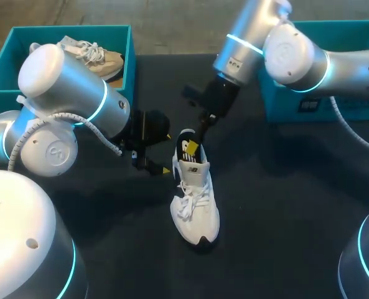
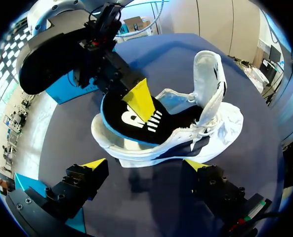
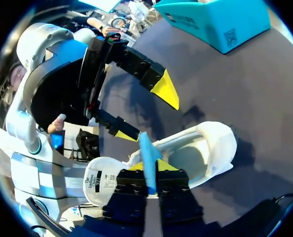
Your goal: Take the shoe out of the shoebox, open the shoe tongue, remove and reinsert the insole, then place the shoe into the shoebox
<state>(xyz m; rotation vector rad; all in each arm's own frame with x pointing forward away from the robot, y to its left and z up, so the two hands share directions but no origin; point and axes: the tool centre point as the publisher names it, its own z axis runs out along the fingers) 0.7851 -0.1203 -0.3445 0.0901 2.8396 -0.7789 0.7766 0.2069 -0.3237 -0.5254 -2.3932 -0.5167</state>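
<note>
The shoe (image 1: 195,199) lay on the table (image 1: 284,187). The right gripper (image 3: 150,168) had its jaws pinched on the insole (image 2: 131,127), light and floppy, so best held by its edge. The left gripper (image 2: 145,164) had its jaws wide beside the heel.

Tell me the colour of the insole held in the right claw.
The insole is black with white markings, blue-edged; clearest in left wrist view.

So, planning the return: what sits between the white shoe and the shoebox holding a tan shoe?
The left gripper and its arm, as the head view shows.
</note>
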